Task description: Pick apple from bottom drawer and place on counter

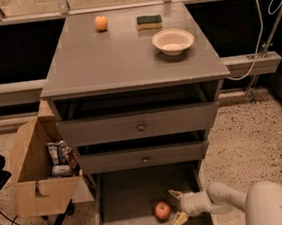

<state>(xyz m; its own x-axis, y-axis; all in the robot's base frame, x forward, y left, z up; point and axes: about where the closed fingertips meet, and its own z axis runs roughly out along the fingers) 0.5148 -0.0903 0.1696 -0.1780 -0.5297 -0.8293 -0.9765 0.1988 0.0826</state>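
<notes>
The red apple point(162, 211) lies on the floor of the open bottom drawer point(132, 196), near its middle. My gripper point(174, 208) reaches in from the right, just beside the apple on its right. Its two yellowish fingers point(176, 195) are spread open, one above and one below, and hold nothing. The grey counter point(125, 56) tops the cabinet above.
On the counter stand a small orange fruit point(101, 22), a green-and-yellow sponge point(149, 21) and a beige bowl point(173, 41). Two knobbed drawers point(141, 126) sit above the bottom one. An open cardboard box point(39, 173) with packets stands on the floor at the left.
</notes>
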